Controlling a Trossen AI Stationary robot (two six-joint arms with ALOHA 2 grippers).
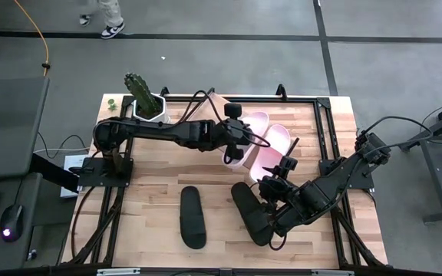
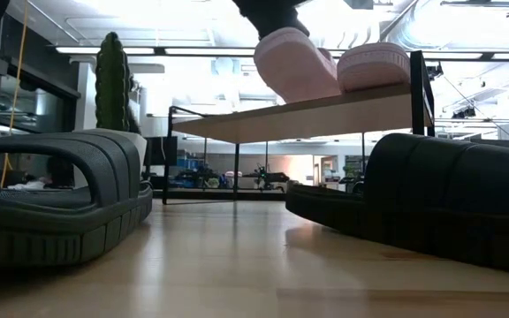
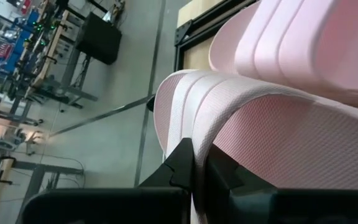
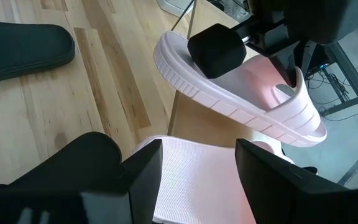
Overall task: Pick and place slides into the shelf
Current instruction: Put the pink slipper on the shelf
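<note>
My left gripper (image 1: 235,146) (image 3: 197,165) reaches over the shelf (image 2: 325,110) and is shut on a pale pink slide (image 1: 244,157) (image 4: 247,106). A second pink slide (image 1: 271,153) (image 2: 374,66) lies on the slanted board. My right gripper (image 1: 271,186) (image 4: 197,165) is open, with a finger on either side of that second slide's near end (image 4: 197,180). I cannot tell whether it touches. Two black slides (image 1: 192,217) (image 1: 252,213) lie sole-down on the tabletop, the right one partly under my right arm. My left gripper pinches the pink slide's wide strap at its edge (image 3: 229,118) between its two fingers (image 3: 182,158). One finger (image 4: 216,50) sits in the slide's opening. The slide is tilted, and in the low view its lower end (image 2: 281,99) meets the shelf board.
A potted cactus (image 1: 143,96) (image 2: 113,84) stands at the table's far left corner, beside the shelf. Black frame rails run along the table's left and right sides (image 1: 324,138). Bare wood lies between the black slides and toward the near edge (image 1: 221,245).
</note>
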